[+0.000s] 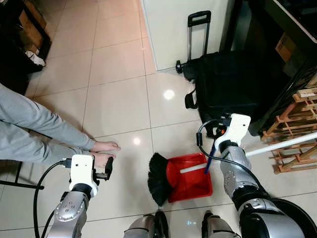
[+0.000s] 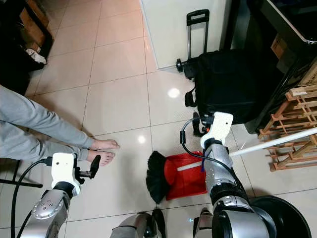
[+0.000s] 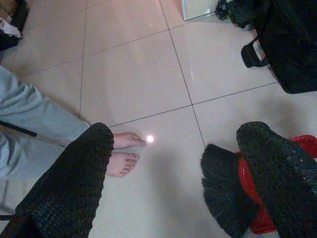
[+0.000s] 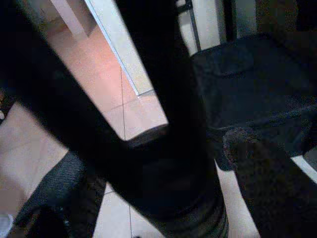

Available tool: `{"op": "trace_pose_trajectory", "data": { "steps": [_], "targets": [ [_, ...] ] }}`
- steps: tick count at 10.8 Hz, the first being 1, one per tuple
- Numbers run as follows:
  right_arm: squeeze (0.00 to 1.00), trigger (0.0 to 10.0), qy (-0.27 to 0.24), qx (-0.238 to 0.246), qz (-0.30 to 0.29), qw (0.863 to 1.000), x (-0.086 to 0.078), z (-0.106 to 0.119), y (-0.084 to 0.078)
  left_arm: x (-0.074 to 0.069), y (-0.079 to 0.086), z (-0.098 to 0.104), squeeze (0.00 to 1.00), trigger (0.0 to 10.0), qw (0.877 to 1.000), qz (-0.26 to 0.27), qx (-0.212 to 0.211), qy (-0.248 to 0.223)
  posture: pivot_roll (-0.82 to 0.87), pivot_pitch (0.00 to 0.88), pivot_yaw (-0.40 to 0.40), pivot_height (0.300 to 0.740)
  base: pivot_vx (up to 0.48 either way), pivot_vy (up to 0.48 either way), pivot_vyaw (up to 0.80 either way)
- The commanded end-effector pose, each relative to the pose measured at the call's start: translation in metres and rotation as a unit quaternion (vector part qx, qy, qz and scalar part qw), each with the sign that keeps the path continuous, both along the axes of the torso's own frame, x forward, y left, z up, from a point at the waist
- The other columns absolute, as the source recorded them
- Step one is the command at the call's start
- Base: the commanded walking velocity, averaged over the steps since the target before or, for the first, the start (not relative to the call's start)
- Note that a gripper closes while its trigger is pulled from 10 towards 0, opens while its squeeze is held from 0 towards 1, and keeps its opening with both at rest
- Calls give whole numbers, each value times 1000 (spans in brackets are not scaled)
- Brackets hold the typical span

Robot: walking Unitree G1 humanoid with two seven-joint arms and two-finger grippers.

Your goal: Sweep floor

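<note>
A red dustpan (image 1: 193,184) sits on the tiled floor just ahead of my feet. A black broom head (image 1: 159,178) lies at its left edge. The broom's white handle (image 1: 285,144) runs off to the right. A thin blue dustpan handle (image 1: 210,159) rises from the pan to my right gripper (image 1: 217,135), which is shut on it; a dark pole (image 4: 163,148) stands between the fingers (image 4: 257,178). My left gripper (image 1: 107,168) is open and empty, low on the left beside a person's bare feet (image 1: 105,147). Broom head (image 3: 223,193) and feet (image 3: 126,140) lie beyond its fingers (image 3: 74,183).
A seated person's grey-trousered legs (image 1: 29,124) reach in from the left. A black wheeled suitcase (image 1: 228,84) stands behind the dustpan by a white wall corner (image 1: 183,29). A wooden rack (image 1: 297,129) is on the right. Dark furniture (image 1: 20,34) stands at far left.
</note>
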State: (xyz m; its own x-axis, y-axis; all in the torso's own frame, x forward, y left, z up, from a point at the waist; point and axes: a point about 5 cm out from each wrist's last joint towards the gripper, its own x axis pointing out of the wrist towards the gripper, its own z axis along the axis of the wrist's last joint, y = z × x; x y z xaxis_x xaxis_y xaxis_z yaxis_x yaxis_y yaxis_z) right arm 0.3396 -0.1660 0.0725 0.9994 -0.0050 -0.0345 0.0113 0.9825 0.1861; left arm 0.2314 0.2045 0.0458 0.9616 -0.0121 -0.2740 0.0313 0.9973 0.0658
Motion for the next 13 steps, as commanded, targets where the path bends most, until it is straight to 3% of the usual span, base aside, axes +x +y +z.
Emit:
{"op": "trace_pose_trajectory", "data": {
  "steps": [1, 13],
  "targets": [
    [0, 0, 8, 7, 6, 1000, -1, -4, 5, -6, 7, -5, 0, 10000, 1000, 8, 6, 15, 10, 234, 215, 740, 0, 0, 0],
    [0, 0, 13, -4, -8, 1000, -4, -7, -4, -5, 6, -5, 0, 10000, 1000, 6, 6, 16, 5, 235, 213, 740, 0, 0, 0]
  ]
}}
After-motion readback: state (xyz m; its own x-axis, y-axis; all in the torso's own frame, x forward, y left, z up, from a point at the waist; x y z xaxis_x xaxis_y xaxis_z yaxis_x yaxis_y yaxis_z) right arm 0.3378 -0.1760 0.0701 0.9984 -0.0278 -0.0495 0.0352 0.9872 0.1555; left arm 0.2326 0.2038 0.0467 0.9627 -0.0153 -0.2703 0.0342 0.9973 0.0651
